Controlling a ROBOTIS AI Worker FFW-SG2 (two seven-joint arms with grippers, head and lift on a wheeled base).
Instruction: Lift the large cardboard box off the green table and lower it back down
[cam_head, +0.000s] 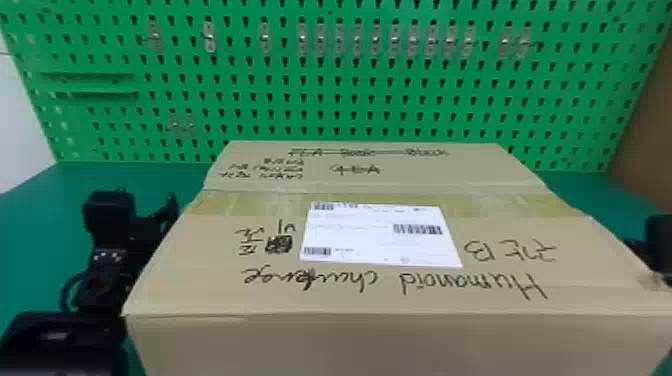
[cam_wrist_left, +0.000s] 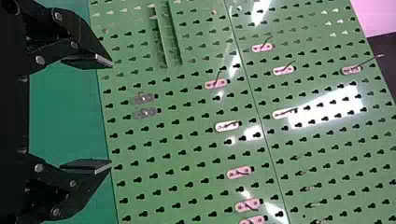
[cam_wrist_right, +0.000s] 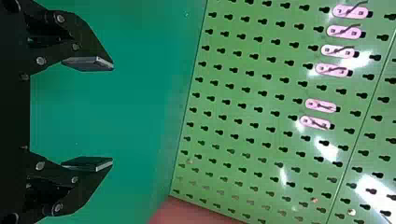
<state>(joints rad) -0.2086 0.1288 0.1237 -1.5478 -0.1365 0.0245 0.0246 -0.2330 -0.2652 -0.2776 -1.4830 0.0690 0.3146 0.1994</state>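
The large cardboard box (cam_head: 400, 300) fills the middle and front of the head view, closed and taped, with a white label on top. Green table (cam_head: 30, 220) surface shows to either side; whether the box rests on it I cannot tell. Along the box's left side is my left gripper (cam_head: 167, 212), its wrist beside the box edge. My right gripper (cam_head: 640, 247) is partly in sight at the box's right edge. In the left wrist view the left gripper (cam_wrist_left: 112, 115) stands open with nothing between its fingers. The right gripper (cam_wrist_right: 113, 115) is likewise open and holds nothing.
A green pegboard (cam_head: 350, 100) with small metal hooks rises behind the box, and a narrow green shelf (cam_head: 95, 92) juts from its left part. A brown surface (cam_head: 650, 125) stands at the far right.
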